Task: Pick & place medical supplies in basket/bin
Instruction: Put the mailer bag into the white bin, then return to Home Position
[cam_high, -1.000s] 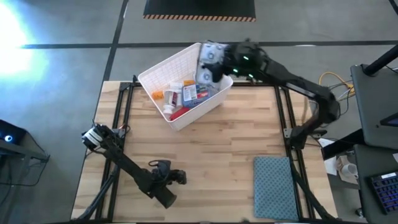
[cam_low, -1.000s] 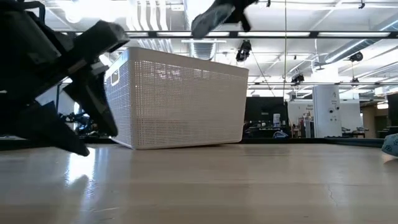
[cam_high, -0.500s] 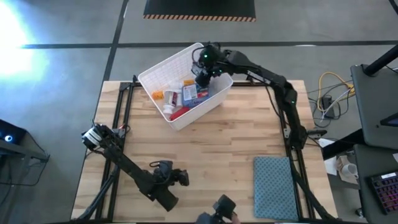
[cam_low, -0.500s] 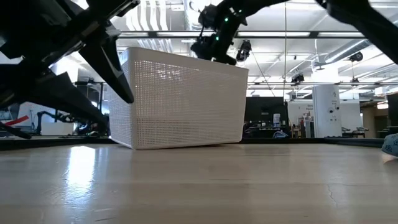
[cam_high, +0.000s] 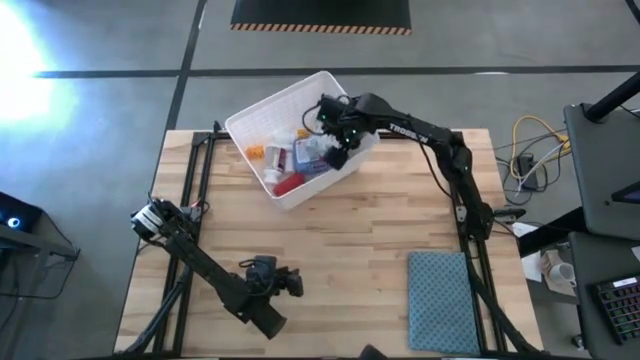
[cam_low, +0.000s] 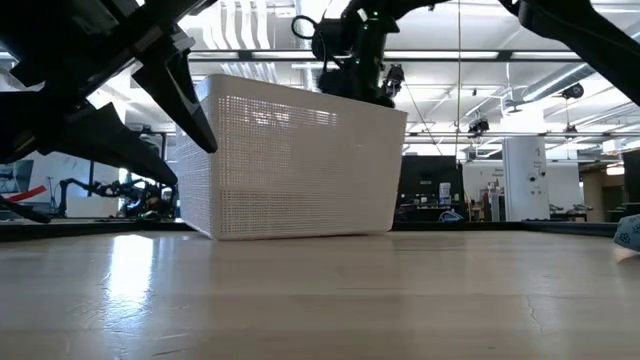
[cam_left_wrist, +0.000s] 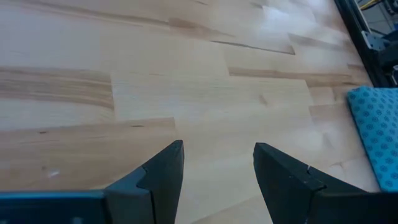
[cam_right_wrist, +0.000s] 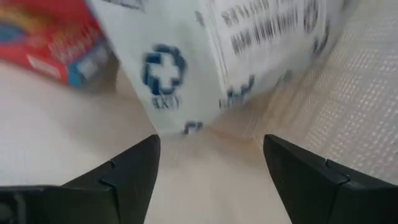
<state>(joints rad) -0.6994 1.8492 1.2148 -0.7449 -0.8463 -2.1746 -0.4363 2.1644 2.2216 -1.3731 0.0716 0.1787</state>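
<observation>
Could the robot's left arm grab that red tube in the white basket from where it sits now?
Probably not. The left gripper sits low at the table's near edge, jaws open over bare wood, while the red tube lies inside the basket at the far edge, walled in, with the right gripper there.

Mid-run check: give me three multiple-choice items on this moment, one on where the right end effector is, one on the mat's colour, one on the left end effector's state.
1. Where is the right end effector?
A. inside the white bin
B. over the mat
C. at the table's near left corner

2. What colour is the cloth mat?
A. red
B. teal-grey
C. yellow

3. What is the state of the left end effector?
A. shut on a vial
B. shut on a box
C. open and empty

Answers:
1 A: the high view shows it reaching over the rim among the supplies.
2 B: it lies teal-grey at the table's near right.
3 C: the left wrist view shows bare wooden table between its parted fingers.
</observation>
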